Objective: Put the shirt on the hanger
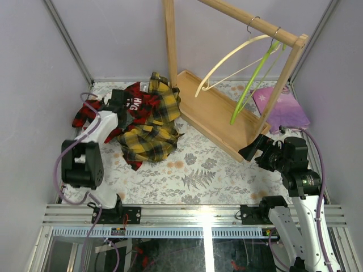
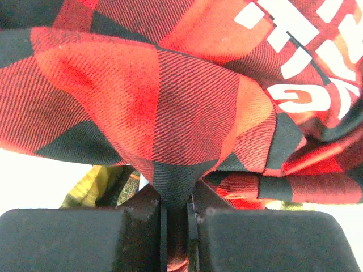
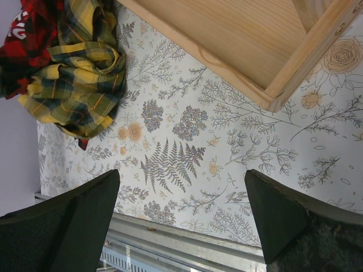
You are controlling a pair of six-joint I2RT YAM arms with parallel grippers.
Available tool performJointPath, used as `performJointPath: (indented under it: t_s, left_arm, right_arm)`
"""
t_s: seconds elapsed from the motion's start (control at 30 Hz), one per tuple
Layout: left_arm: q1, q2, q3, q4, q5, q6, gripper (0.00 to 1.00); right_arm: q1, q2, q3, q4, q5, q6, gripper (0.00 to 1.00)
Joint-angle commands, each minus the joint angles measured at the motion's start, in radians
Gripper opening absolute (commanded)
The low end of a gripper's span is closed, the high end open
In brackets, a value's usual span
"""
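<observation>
Left wrist, left tool [image 2: 177, 212] pinching shirt [image 2: 187, 113], grip hidden overhead

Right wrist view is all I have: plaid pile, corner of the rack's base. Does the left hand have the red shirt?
Observer: Yes. The left hand is shut on a fold of the red shirt; the left wrist view shows the cloth pinched in it.
Operator: Where's the cream hanger?
Observer: The cream hanger hangs by its hook from the rack's top rail, beside a green hanger.
Operator: Is the yellow shirt on top of the red one?
Observer: Partly. In the top view the yellow shirt lies over its near and right side, and the white lettering is uncovered.
</observation>
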Motion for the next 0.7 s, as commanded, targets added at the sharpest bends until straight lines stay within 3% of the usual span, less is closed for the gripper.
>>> performJointPath:
  t_s: [0.0,0.3,0.43,0.67]
  left_arm:
    - [0.007,-0.193,-0.044,-0.090,-0.040,0.006,0.00]
    - [-0.024,-0.603,-0.172,-0.236,0.044,0.006,0.00]
    - [-0.134,-0.739,-0.186,-0.304,0.019,-0.027,0.00]
    - [-0.445,-0.860,-0.206,-0.306,0.010,-0.044,0.00]
  right_arm:
    - [-0.004,0.003,0.020,0.008,-0.021,0.004,1.00]
    - [-0.004,-0.008,0.025,0.000,-0.023,0.006,1.00]
    - [-0.005,-0.009,0.031,-0.007,-0.026,0.002,1.00]
    - [-0.005,-0.037,0.046,-0.013,-0.027,-0.002,1.00]
